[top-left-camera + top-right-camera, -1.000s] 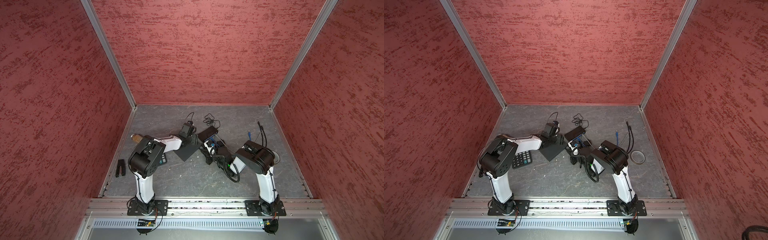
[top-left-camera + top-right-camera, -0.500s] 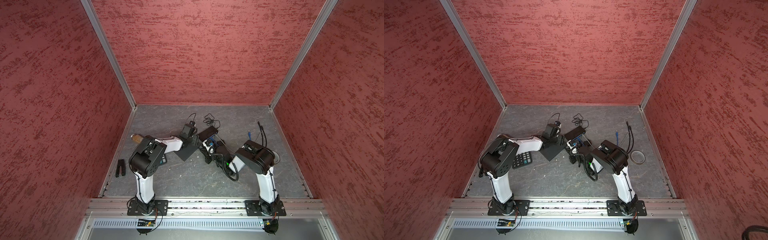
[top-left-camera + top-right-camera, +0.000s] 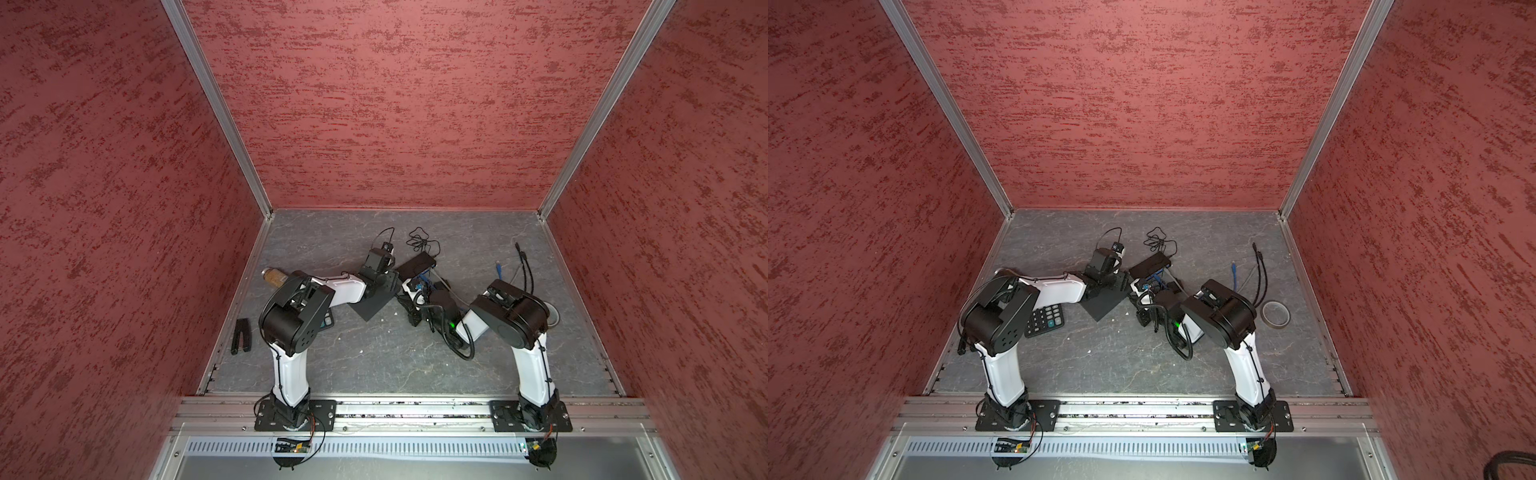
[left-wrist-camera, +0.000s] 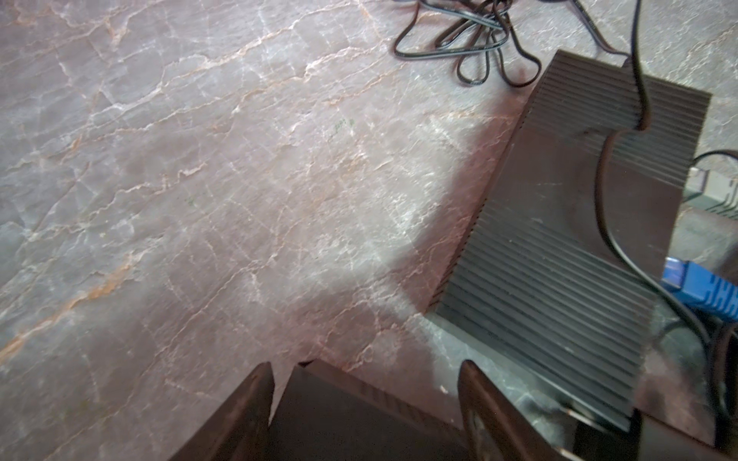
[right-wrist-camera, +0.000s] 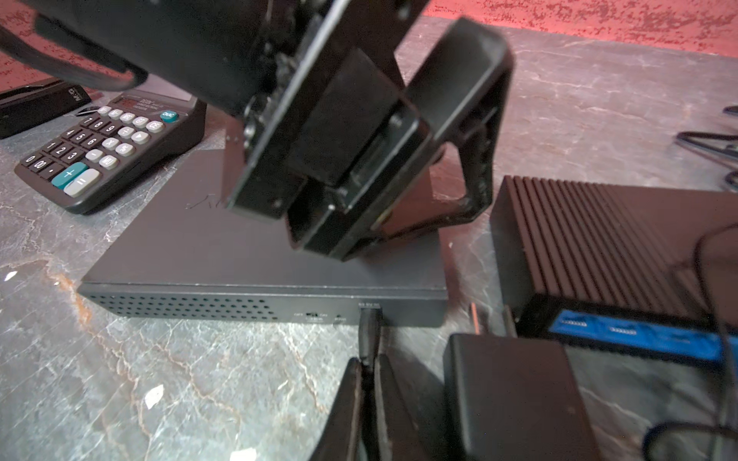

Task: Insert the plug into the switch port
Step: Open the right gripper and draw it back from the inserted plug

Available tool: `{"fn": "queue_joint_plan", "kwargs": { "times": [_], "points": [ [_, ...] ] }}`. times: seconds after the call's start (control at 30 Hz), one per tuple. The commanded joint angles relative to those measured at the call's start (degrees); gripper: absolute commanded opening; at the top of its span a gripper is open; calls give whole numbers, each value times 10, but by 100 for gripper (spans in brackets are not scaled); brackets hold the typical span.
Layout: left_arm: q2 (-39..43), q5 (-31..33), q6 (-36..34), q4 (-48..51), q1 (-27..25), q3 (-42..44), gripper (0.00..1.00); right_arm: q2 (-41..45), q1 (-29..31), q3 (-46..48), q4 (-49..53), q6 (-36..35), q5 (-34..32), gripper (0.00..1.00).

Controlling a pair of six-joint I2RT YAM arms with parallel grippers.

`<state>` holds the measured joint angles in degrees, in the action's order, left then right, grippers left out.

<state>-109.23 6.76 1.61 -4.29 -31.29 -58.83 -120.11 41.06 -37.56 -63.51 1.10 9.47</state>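
When we look down in both top views, we see the flat dark grey switch box (image 3: 371, 306) lying on the grey stone-look table (image 3: 374, 365), between the left arm (image 3: 336, 291) and the right arm (image 3: 507, 316).

From the left wrist, the left claw (image 4: 364, 367) is spread wide, with a corner of the box between its fingers. We cannot tell if they press on it. If they do not, a push could slide the box away.

From the right wrist, the right claw (image 5: 369, 361) pinches the thin black plug (image 5: 369, 327). Its tip sits right at the small port (image 5: 369, 308) in the box's side, and we cannot tell how deep it is. A crooked push could jam or bend it, or the plug could slip out of the pinch. The black power brick (image 5: 511, 391) lies just beside this claw and could get bumped.
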Motion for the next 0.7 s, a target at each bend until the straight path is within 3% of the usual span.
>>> {"fn": "queue_joint_plan", "kwargs": {
  "times": [0.0, 0.67],
  "points": [
    [-41, -147, 20, 84, -55, 31, 72, -11, 4, -26, 16, 21, -24, 10],
    [-66, -170, 34, 53, -77, 37, 72, -3, 4, -86, 63, 31, -19, 8]
  ]
}}
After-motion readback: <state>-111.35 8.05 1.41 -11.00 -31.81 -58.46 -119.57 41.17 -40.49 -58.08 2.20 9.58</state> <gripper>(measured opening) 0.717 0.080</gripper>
